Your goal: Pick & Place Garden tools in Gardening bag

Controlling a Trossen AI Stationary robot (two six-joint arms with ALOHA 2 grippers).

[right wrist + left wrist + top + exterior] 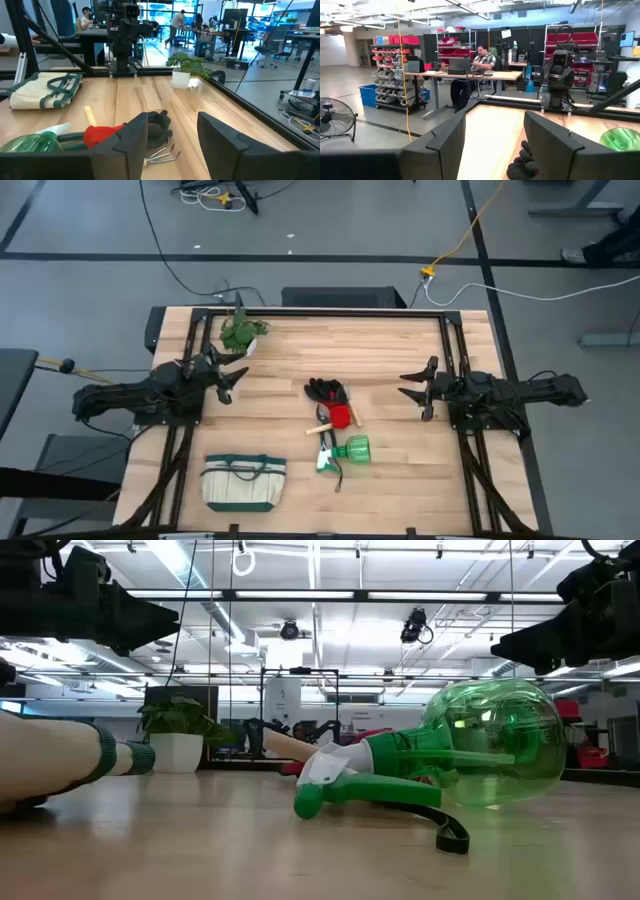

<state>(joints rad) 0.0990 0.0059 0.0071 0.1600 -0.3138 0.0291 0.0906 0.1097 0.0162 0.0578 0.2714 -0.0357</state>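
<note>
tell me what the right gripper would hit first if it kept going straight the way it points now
Most likely the black gloves: the right gripper, fingers open, points across the table at them, with the metal-tined hand tool just beside. It seems to sit above the table, so it might pass over them.

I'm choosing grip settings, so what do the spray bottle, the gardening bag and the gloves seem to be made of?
The spray bottle looks like glossy translucent green plastic: ceiling lights reflect off it and its inner tube shows through. The gardening bag seems to be matte beige canvas-like fabric with dark green trim, lying slumped. The gloves look like soft, matte black fabric or rubber; which one is unclear.
</note>
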